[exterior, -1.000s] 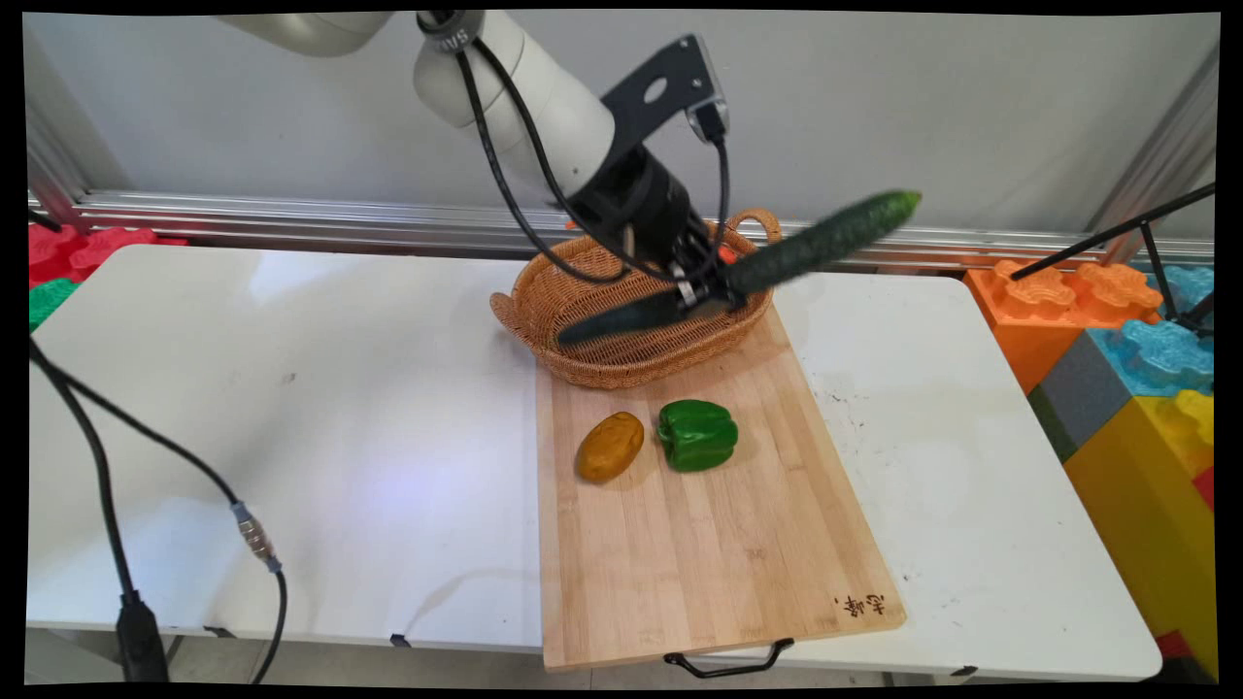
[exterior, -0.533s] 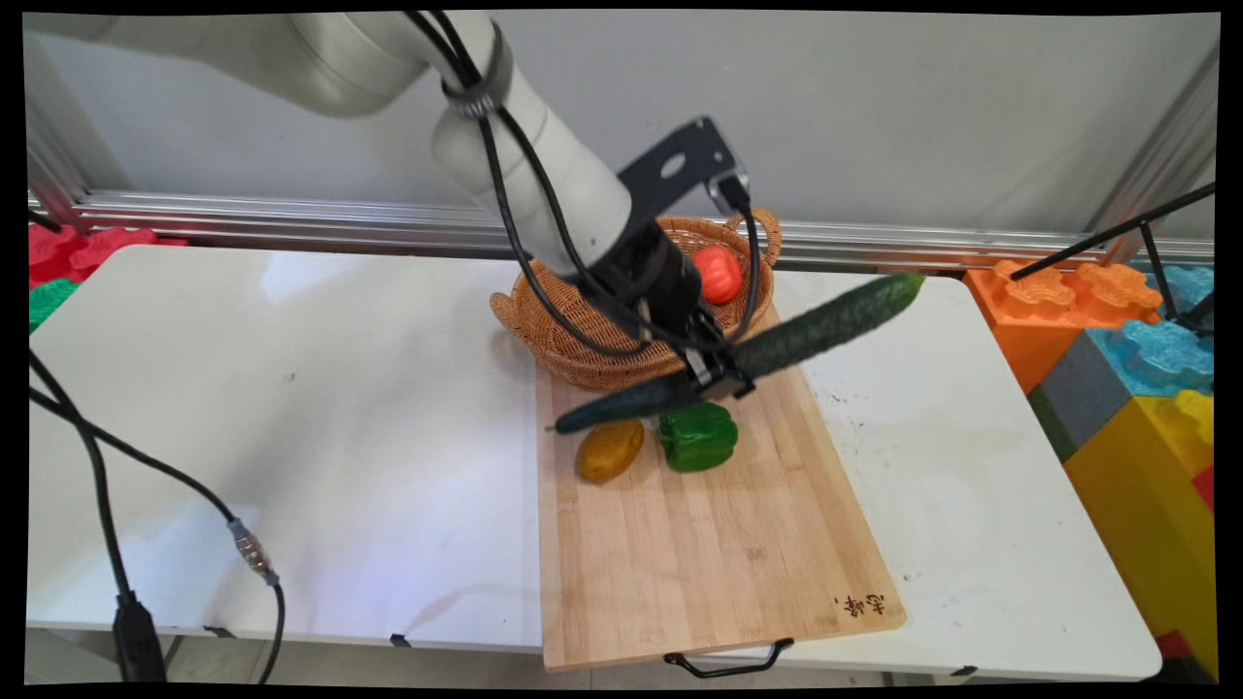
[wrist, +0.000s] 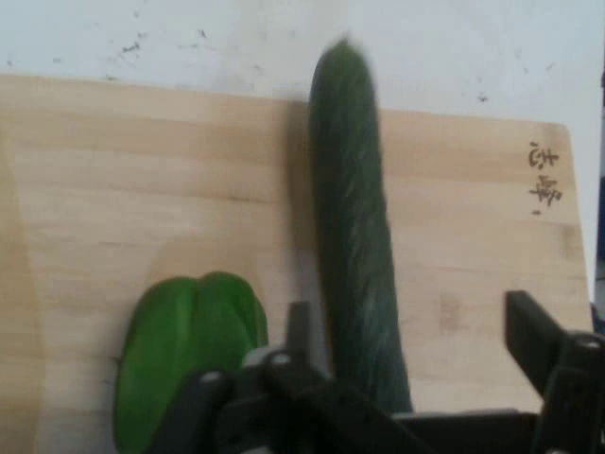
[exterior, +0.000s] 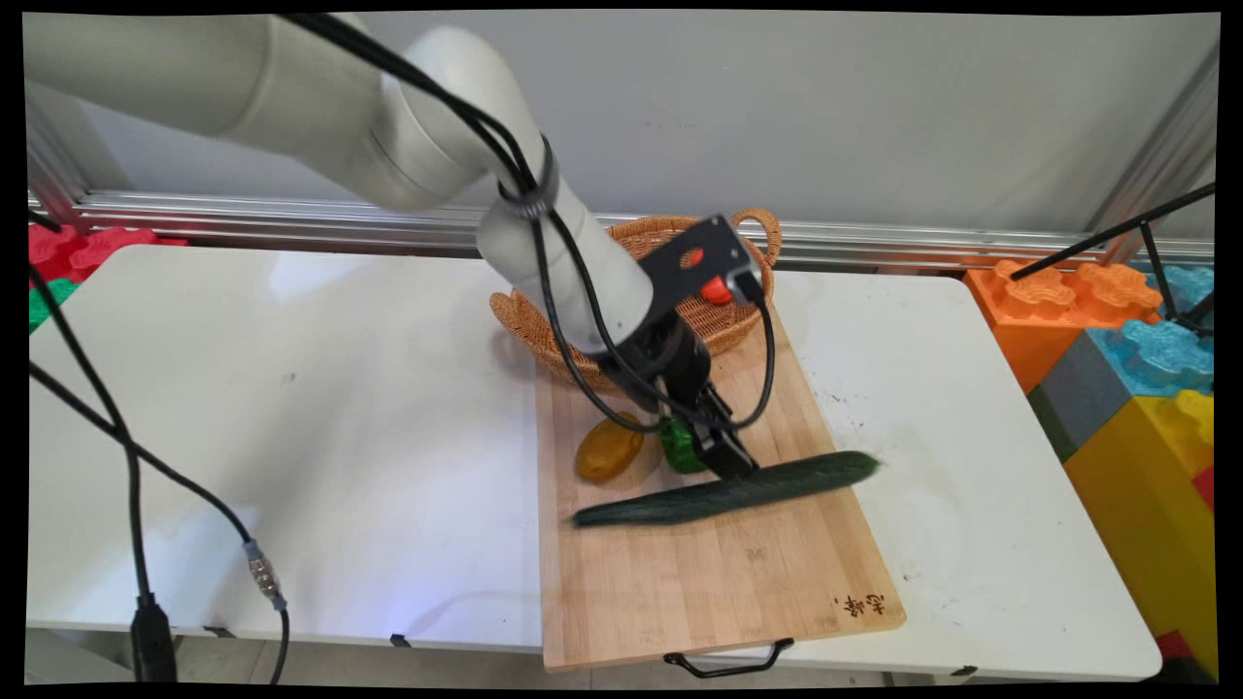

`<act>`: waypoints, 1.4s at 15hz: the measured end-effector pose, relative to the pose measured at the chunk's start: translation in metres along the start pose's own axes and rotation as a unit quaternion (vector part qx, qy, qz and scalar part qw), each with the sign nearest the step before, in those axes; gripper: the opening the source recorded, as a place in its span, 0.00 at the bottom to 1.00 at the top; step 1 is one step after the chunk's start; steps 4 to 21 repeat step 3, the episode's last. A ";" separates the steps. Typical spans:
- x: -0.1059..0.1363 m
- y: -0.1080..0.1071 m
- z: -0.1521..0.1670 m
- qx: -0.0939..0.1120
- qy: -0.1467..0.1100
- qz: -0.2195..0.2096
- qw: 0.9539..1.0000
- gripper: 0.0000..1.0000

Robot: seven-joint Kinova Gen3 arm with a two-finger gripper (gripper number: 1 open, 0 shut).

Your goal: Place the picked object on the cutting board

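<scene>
Main view: the claw point(exterior: 733, 466) is low over the wooden board point(exterior: 699, 582) on the white table point(exterior: 291, 388).
Claw: it is let go, with its fingers point(wrist: 529, 331) spread wide.
Cucumber point(exterior: 728, 490): it lies flat across the board, right under the claw, between the fingers.
Green pepper point(exterior: 680, 449): just behind the claw.
Potato point(exterior: 610, 449): beside the pepper.
Basket point(exterior: 544, 325): at the board's far end, with something red point(exterior: 717, 289) inside, maybe a tomato.

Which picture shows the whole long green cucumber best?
The main view: the long dark green cucumber lies across the wooden cutting board, both ends visible. The hand view shows only one end; the black linkage hides the rest.
</scene>
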 end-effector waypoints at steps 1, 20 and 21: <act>-0.004 -0.001 0.009 -0.001 -0.004 -0.002 1.000 1.00; -0.009 -0.001 0.022 -0.003 -0.009 -0.007 1.000 1.00; -0.009 -0.001 0.022 -0.003 -0.009 -0.007 1.000 1.00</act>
